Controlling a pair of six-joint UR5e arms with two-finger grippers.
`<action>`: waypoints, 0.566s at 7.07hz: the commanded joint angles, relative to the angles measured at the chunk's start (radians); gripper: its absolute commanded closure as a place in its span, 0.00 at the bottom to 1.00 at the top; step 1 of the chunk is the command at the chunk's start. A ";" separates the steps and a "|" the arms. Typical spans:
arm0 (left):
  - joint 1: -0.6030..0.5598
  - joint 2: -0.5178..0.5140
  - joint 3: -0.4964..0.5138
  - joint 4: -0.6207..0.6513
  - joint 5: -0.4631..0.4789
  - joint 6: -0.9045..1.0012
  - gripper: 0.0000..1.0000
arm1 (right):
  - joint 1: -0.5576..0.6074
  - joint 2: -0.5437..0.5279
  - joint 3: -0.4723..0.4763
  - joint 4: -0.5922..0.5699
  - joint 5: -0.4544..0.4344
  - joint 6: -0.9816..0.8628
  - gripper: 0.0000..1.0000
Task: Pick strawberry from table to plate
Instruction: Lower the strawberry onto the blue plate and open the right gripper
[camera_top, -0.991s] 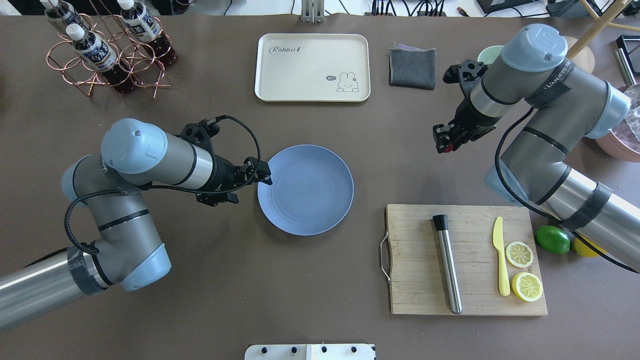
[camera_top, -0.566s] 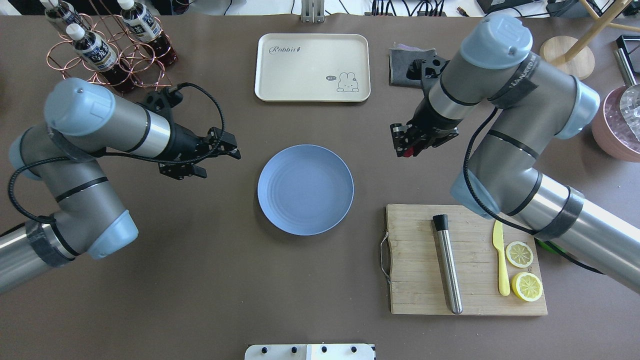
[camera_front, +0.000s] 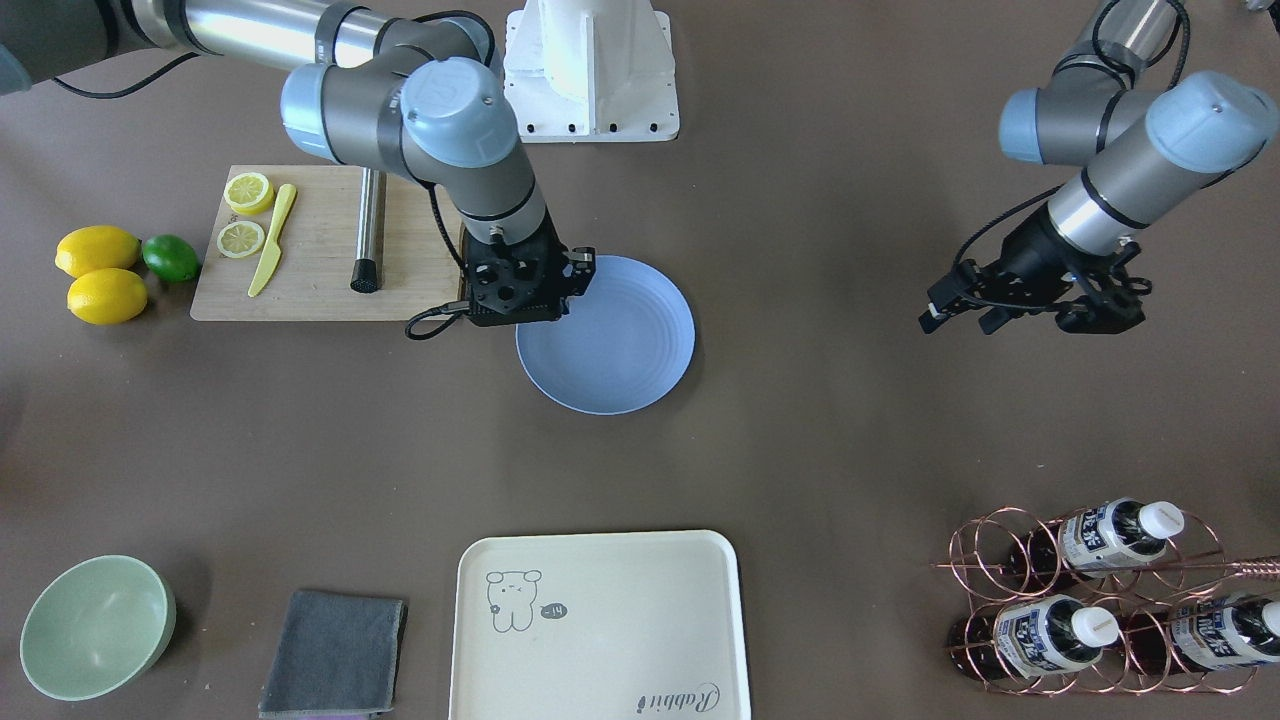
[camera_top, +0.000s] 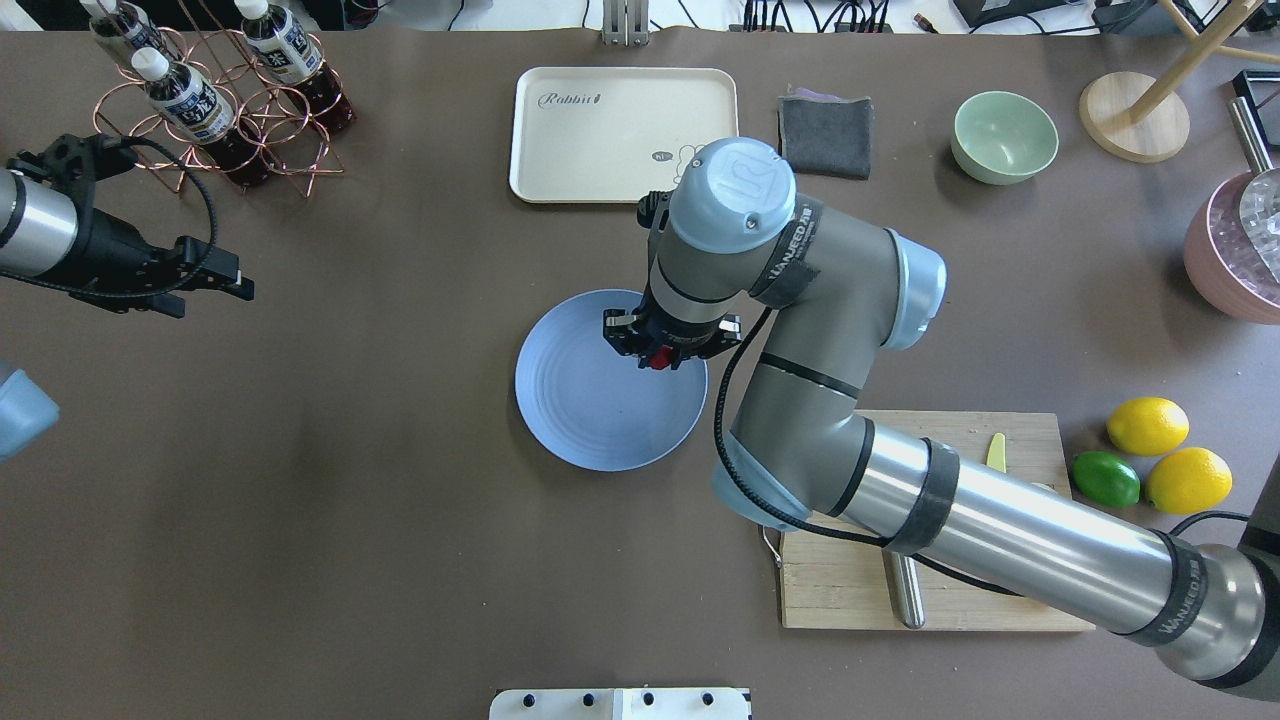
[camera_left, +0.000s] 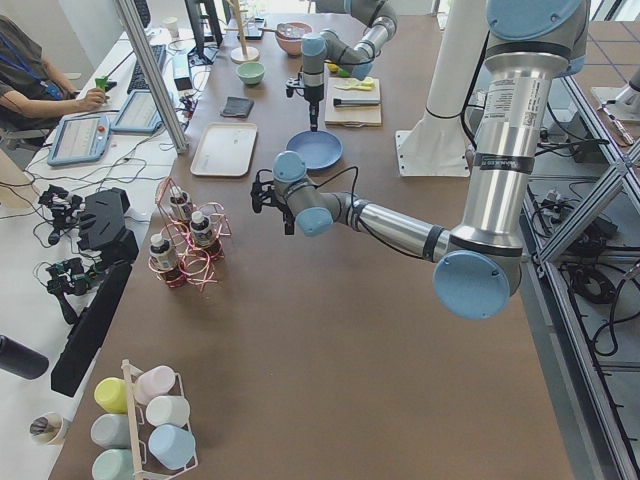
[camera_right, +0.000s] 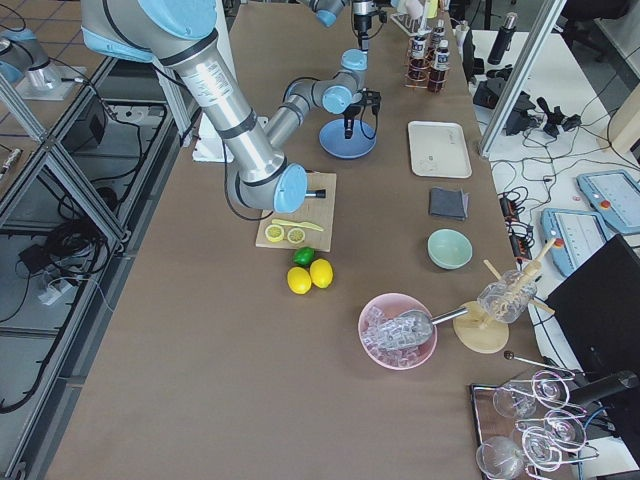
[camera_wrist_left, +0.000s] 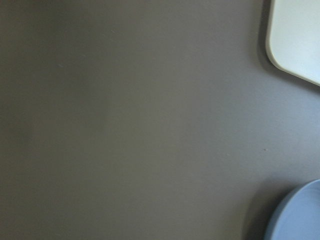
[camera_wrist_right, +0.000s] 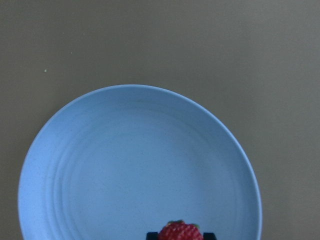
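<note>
A small red strawberry (camera_top: 658, 360) sits between the fingers of my right gripper (camera_top: 660, 354), which is shut on it. The gripper hangs over the far right part of the round blue plate (camera_top: 590, 420) on the brown table (camera_top: 400, 520). In the right wrist view the strawberry (camera_wrist_right: 179, 232) shows at the bottom edge with the plate (camera_wrist_right: 125, 160) right below it. I cannot tell whether the berry touches the plate. My left gripper (camera_top: 235, 282) is far off to the left, above bare table, open and holding nothing.
A cream tray (camera_top: 600, 130) lies beyond the plate, with a grey cloth (camera_top: 825, 135) and a green bowl (camera_top: 1003, 135) to its right. A wooden cutting board (camera_top: 830, 590) is partly under my right arm, and lemons (camera_top: 1148, 425) lie beside it. A bottle rack (camera_top: 210, 110) stands far left.
My right arm has swung left from the table's right side to over the plate, carrying the strawberry. My left arm has drawn back from the plate's rim to the far left.
</note>
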 joint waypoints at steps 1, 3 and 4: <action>-0.049 0.064 0.009 0.001 -0.005 0.127 0.04 | -0.043 0.030 -0.108 0.105 -0.057 0.054 1.00; -0.092 0.101 0.012 0.022 -0.006 0.216 0.04 | -0.064 0.039 -0.143 0.134 -0.082 0.066 1.00; -0.095 0.101 0.012 0.027 -0.008 0.226 0.03 | -0.080 0.039 -0.146 0.134 -0.104 0.069 1.00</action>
